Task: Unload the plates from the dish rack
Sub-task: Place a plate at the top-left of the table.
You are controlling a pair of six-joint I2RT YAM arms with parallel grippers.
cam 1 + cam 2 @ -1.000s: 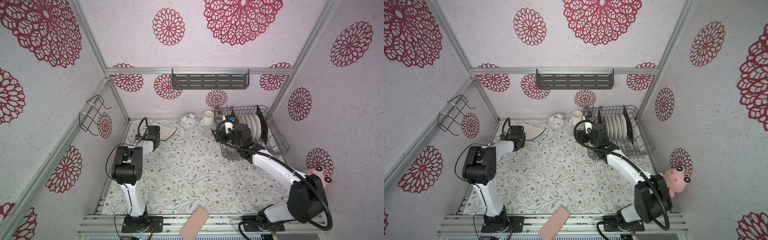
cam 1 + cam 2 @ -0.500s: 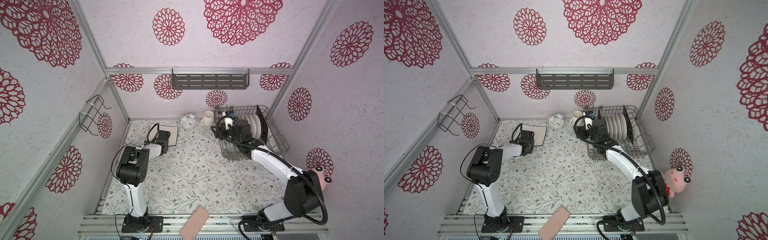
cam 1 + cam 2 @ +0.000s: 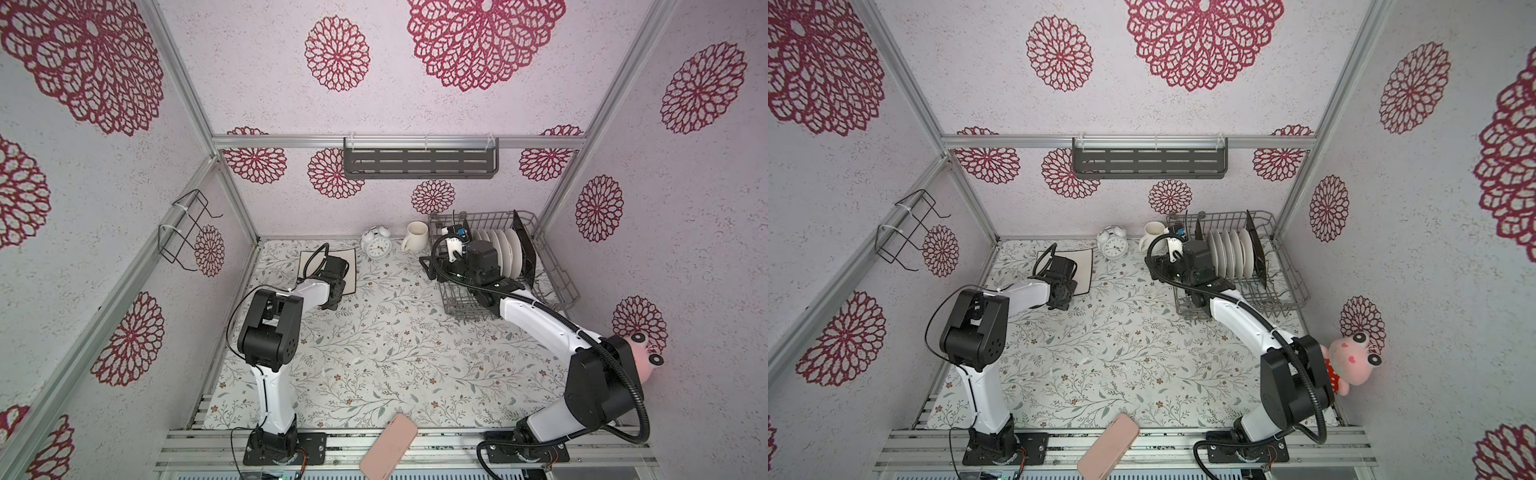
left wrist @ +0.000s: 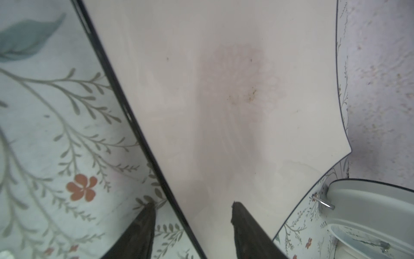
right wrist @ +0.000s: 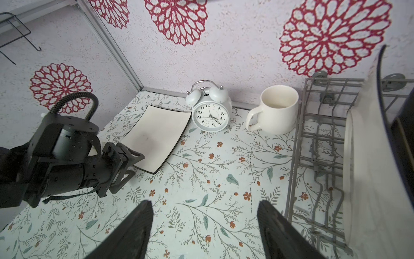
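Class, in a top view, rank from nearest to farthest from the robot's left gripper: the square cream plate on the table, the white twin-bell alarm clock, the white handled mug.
1. Square cream plate: its edge inside the left gripper.
2. White alarm clock: beyond the plate.
3. White mug: farther right again.

Red-medallion walls [image 3: 415, 104], floral tabletop [image 3: 395, 353], grey wall shelf [image 3: 419, 163]

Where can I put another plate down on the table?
The wide middle of the table, between the left arm and right arm, is bare, right to the front edge. The back is crowded: the square plate, alarm clock, mug and dish rack sit in a row there.
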